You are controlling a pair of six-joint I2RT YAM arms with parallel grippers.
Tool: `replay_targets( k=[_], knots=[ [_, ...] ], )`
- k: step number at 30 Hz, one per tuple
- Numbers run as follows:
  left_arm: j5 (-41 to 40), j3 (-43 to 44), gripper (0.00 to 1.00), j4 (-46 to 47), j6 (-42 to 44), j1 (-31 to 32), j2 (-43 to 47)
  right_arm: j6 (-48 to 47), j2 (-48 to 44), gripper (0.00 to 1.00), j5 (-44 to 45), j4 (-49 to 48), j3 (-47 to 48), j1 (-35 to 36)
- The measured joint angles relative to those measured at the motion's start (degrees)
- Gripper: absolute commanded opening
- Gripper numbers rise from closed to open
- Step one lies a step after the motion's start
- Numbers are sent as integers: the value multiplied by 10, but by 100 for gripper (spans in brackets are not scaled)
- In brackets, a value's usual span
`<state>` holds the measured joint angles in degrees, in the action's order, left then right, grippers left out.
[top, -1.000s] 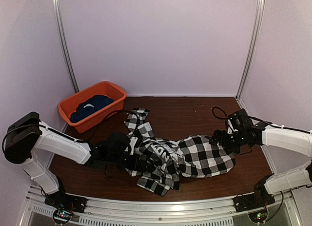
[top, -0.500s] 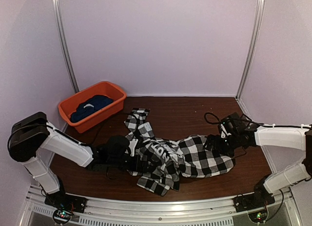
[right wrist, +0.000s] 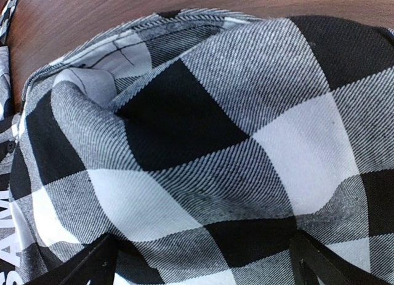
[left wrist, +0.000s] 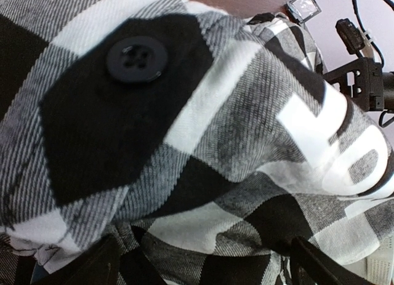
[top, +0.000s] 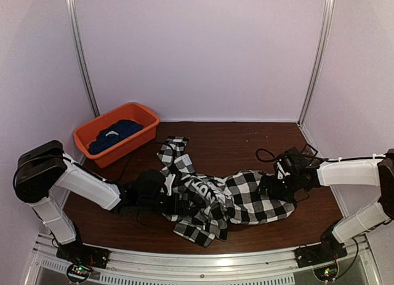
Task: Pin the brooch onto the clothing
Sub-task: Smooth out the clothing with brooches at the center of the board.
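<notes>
My left gripper [top: 165, 202] and right gripper [top: 275, 188] gape apart at opposite ends of the shirt [top: 246, 202]; closing now could bunch several layers, and no brooch is in sight

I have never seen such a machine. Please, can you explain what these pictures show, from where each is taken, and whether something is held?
This is a robot of two arms bolted at the near edge of a wooden table. The wide picture comes from a fixed camera above and behind them. The two close pictures come from small cameras on the wrists. On the table lies a black-and-white checked shirt with white lettering; its black button shows in the left wrist view. At the far left, an orange tub holds a dark blue garment. The left end effector and the right end effector are both open over the shirt, gripping nothing. No brooch is visible.
</notes>
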<state>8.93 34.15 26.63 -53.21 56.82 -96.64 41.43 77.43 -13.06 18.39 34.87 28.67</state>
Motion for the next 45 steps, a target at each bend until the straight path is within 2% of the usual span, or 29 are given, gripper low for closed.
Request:
replay_targets(
  k=[14,21,36,45],
  knots=[
    [-17,-12,98,-180,27,-42,94,4,23,100,3,-47,3,0],
    [-28,-21,98,-235,54,-74,126,5,24,100,5,-48,3,0],
    [-36,-23,98,-254,77,-79,136,6,23,100,14,-41,5,3],
    [-37,-23,98,-255,79,-79,136,9,-2,100,29,11,5,3]
  ],
)
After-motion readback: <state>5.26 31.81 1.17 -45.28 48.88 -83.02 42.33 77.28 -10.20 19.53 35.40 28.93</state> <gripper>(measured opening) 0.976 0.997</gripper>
